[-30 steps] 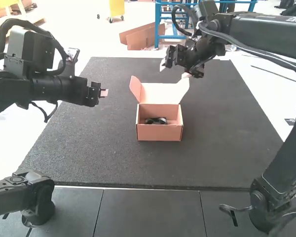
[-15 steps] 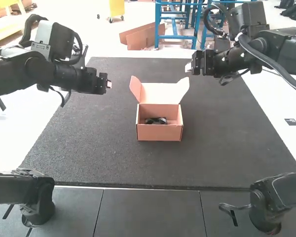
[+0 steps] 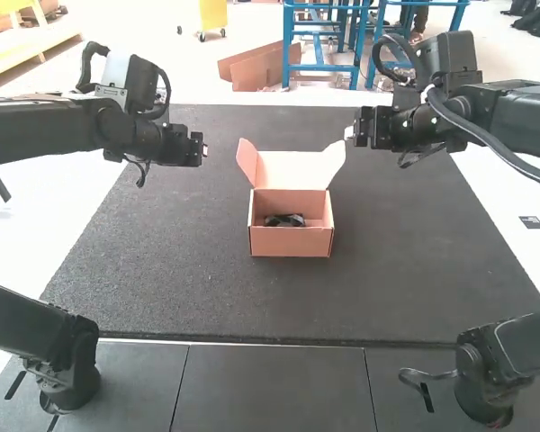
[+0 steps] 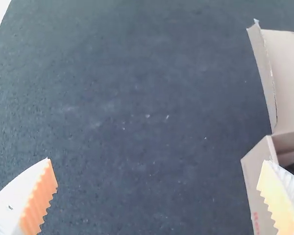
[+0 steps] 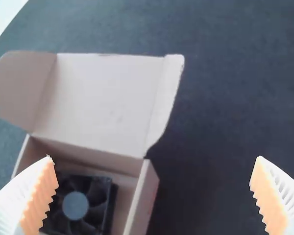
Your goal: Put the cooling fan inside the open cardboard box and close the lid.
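The open cardboard box (image 3: 291,236) stands mid-mat with its lid (image 3: 292,167) upright at the back. The black cooling fan (image 3: 285,220) lies inside it, and the right wrist view shows the fan (image 5: 81,206) on the box floor below the lid (image 5: 103,103). My left gripper (image 3: 196,148) hovers open to the left of the lid's side flap, apart from it; the left wrist view has the box corner (image 4: 257,171) beside one finger (image 4: 36,200). My right gripper (image 3: 353,133) hangs open just right of the lid's top corner, holding nothing.
The box sits on a dark rubber mat (image 3: 162,261) that covers most of the table. Bare mat surrounds the box on all sides. The table's front panels (image 3: 270,387) lie below the mat edge.
The left gripper has moved back and slightly right, nearer the lid's left flap. The right gripper has swung from above the lid to beside its right corner.
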You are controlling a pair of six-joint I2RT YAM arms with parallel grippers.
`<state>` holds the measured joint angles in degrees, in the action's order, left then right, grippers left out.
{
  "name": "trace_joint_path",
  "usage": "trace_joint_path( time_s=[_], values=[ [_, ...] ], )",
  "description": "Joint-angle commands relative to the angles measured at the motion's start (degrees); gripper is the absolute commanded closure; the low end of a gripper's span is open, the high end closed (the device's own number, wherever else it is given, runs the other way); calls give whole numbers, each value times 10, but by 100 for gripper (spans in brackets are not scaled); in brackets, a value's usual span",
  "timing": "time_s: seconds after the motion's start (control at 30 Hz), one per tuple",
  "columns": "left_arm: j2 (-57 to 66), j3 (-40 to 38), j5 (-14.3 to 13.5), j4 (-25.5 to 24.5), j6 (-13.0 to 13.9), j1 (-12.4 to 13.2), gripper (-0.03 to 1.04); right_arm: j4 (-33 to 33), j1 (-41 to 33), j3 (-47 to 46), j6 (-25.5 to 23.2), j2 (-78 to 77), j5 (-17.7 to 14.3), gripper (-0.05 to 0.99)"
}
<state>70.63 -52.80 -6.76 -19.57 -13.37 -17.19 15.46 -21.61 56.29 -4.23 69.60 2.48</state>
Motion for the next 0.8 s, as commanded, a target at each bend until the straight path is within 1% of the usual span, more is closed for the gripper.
trace_joint_path(
  time_s=[0.0,0.03,0.3,0.57,0.67,0.77],
  values=[
    [22,-35,-11,19,-3,6,4,-12,9,23,6,22,-2,3],
    [30,-38,-15,24,-3,6,4,-14,10,28,6,30,-1,3],
    [100,-56,-15,75,-3,7,4,-24,17,61,5,83,2,3],
    [157,-86,-16,99,-3,8,4,-27,25,98,-3,130,16,3],
    [175,-98,-16,107,-3,9,4,-27,25,109,-10,144,26,3],
    [193,-108,-16,112,-3,10,4,-27,25,114,-13,155,29,3]
  ],
)
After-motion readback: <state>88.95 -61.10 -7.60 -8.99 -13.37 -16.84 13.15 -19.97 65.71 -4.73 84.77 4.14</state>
